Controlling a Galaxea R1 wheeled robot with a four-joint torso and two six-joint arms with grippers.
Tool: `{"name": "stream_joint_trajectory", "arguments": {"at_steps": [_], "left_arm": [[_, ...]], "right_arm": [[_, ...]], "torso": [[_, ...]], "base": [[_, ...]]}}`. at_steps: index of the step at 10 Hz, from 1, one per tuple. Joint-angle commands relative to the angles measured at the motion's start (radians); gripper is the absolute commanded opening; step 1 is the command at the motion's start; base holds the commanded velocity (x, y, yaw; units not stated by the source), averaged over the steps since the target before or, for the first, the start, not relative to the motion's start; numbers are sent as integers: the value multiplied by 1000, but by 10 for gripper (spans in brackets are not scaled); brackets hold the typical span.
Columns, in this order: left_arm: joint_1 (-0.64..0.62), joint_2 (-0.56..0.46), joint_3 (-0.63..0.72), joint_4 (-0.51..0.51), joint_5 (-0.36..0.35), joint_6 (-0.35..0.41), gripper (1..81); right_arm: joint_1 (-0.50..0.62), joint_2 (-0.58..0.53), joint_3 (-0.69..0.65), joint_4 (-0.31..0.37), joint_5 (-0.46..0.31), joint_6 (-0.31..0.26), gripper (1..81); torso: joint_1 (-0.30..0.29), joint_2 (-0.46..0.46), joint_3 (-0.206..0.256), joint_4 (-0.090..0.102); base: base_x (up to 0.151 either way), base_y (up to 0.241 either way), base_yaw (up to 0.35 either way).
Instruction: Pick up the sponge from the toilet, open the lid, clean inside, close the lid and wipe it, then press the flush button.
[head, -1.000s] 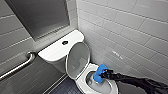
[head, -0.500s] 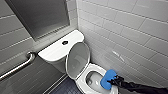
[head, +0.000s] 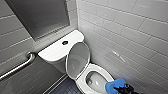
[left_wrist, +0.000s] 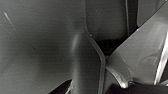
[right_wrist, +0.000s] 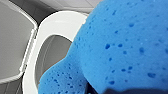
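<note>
So the lid (head: 78, 58) stood open, my right jaws clenching the sponge (head: 113, 86). Closing, wiping and flushing were left. I couldn't tell the left jaws' state.

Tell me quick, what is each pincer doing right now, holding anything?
Left pincer: cannot be told.
Right pincer: closed on the blue sponge, by the toilet rim.
</note>
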Motion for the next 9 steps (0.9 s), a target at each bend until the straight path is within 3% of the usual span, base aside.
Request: {"name": "stream_joint_trajectory", "arguments": {"at_steps": [1,5,9], "left_arm": [[22,0,7,3,24,1,811],[22,1,7,3,26,1,811],[22,1,7,5,27,3,811]], "right_arm": [[-65,-107,102,-10,-94,4,10],[-203,-207,213,-17,-25,2,10],[-302,-288,294,-17,-23,-4,10]], "torso": [[0,0,0,0],[0,0,0,0],[0,0,0,0]], "base": [[0,0,0],[0,0,0],[0,0,0]]}}
